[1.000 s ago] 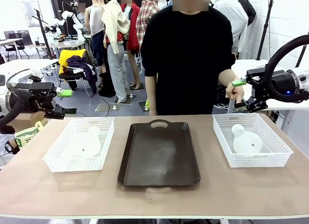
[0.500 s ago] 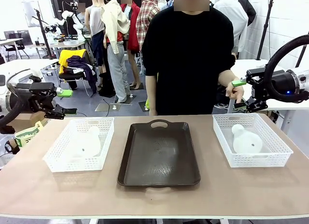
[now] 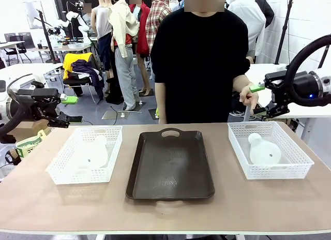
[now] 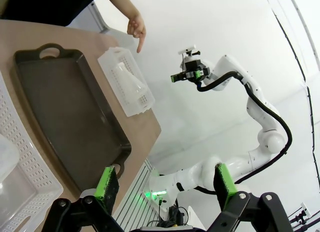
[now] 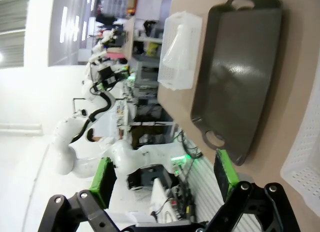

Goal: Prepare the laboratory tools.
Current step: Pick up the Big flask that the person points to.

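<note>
The left gripper (image 3: 72,109) and right gripper (image 3: 257,100) hover spread, each near a basket (image 3: 57,168) whose flask (image 3: 93,153) probably waits to be taken.

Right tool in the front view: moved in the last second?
Yes, slightly. The right tool has shifted a little over the far rim of the right basket below it; jaws open.

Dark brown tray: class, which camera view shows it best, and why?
The front view: the dark brown tray lies whole, centred and square-on between the two white mesh baskets. The left wrist view shows it slanted; the right wrist view shows it turned sideways.
</note>
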`<state>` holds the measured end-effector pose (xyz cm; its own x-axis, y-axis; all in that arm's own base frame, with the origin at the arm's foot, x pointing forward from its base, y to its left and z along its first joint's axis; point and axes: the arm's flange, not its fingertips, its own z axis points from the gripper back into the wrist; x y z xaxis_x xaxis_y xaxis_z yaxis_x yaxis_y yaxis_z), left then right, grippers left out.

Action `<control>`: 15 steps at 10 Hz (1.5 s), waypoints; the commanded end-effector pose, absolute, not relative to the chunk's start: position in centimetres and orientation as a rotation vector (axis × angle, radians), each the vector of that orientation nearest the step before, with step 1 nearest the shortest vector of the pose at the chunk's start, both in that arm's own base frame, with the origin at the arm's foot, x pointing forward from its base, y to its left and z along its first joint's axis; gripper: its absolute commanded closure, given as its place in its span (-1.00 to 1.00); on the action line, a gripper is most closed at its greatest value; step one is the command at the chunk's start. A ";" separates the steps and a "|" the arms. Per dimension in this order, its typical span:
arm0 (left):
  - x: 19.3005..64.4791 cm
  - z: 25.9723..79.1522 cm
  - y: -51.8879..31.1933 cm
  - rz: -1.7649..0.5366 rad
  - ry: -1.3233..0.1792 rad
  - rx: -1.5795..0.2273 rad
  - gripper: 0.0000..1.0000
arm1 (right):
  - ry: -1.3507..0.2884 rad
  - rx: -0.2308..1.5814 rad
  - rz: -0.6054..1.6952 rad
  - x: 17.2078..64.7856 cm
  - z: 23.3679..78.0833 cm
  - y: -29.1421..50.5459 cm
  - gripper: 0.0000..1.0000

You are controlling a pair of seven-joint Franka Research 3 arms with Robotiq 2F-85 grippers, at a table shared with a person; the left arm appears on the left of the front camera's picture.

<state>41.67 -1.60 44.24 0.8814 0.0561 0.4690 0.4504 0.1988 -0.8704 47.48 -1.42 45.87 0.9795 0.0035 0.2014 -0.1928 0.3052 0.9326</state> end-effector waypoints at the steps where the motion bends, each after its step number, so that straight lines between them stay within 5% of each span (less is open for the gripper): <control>1: 41.7 44.3 -1.3 -0.305 -0.437 -1.356 -1.00 | -0.259 1.062 0.147 47.9 49.4 -1.3 -1.00; 7: 41.7 44.3 -1.3 -0.305 -0.437 -1.356 -1.00 | -0.400 0.142 0.024 51.1 52.9 2.8 -1.00; 10: 41.7 44.3 -1.3 -0.305 -0.437 -1.356 -1.00 | -0.333 -0.030 -0.018 54.0 49.3 3.6 -1.00; 15: 41.7 44.3 -1.3 -0.305 -0.437 -1.356 -1.00 | -0.131 -0.030 -0.089 59.1 42.1 2.5 -1.00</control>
<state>41.72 -1.60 44.16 0.8824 0.0554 0.4673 0.4489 0.1989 -0.8712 57.59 2.19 41.93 0.9838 -0.0655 0.1669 0.0744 0.9961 -0.0475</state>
